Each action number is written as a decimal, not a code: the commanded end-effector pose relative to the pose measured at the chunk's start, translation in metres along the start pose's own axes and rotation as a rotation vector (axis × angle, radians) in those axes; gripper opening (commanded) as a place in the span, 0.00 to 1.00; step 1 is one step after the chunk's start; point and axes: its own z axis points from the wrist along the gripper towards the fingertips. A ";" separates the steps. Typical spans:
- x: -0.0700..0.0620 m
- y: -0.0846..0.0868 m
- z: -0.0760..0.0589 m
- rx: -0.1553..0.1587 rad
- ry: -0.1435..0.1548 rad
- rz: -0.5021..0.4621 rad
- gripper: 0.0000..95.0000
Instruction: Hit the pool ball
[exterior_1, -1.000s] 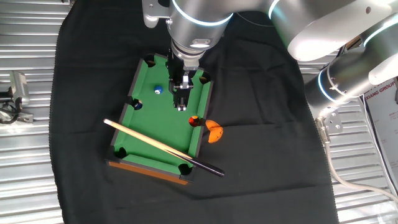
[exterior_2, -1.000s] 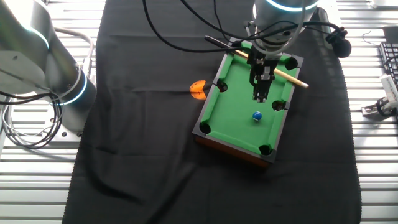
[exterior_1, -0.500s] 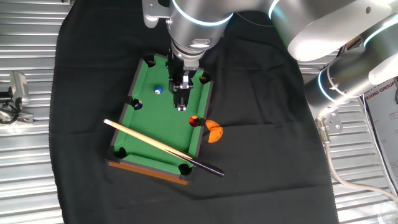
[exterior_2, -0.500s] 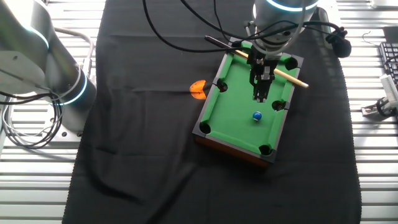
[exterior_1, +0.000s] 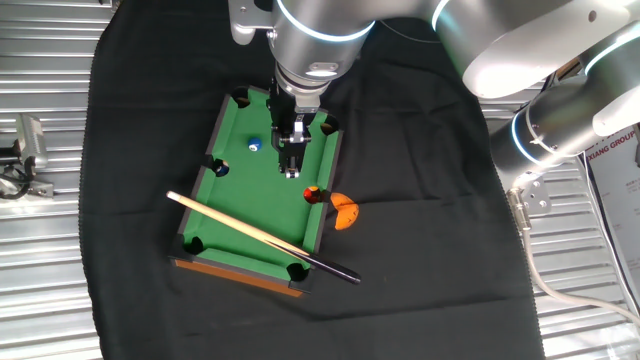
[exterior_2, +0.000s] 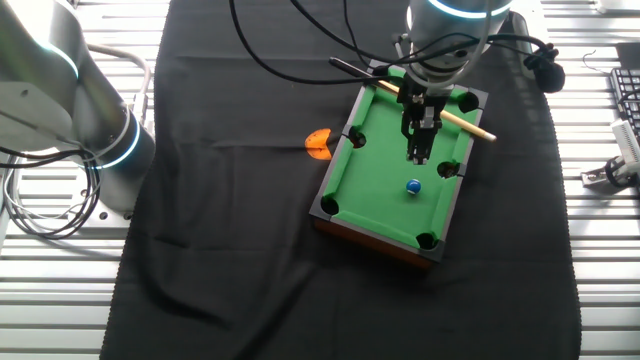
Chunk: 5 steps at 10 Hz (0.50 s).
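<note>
The claw hangs point-down over the green felt of the toy pool table, its two fingers drawn close together with nothing visible between them, so it reads as clenched and empty. The ball, a tiny light-blue sphere with a white spot, lies on the felt just beside the claw's tip, apart from it and not touching; in the other fixed view the same ball sits just past the claw, toward the table's near end. A darker navy ball rests by a side pocket beyond it, while a red-and-black ball lies on the claw's other side, at the rail, with an orange piece just outside the table on the black cloth covering the desk. A wooden cue lies slantwise across the far end of the table from the claw, well apart from it. The ball looks hard, smooth and very light, likely to roll at the slightest touch and to slip out of any pinch, so it is better nudged than gripped. A short sideways push with the fingertip at the ball's middle height, aimed through its centre, seems the surest contact; a strike too high risks skipping over it.
</note>
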 end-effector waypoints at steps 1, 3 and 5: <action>0.000 0.000 0.000 0.070 -0.041 -0.269 0.00; -0.001 -0.001 -0.001 0.054 -0.039 -0.269 0.00; -0.001 -0.004 -0.003 0.057 -0.035 -0.272 0.00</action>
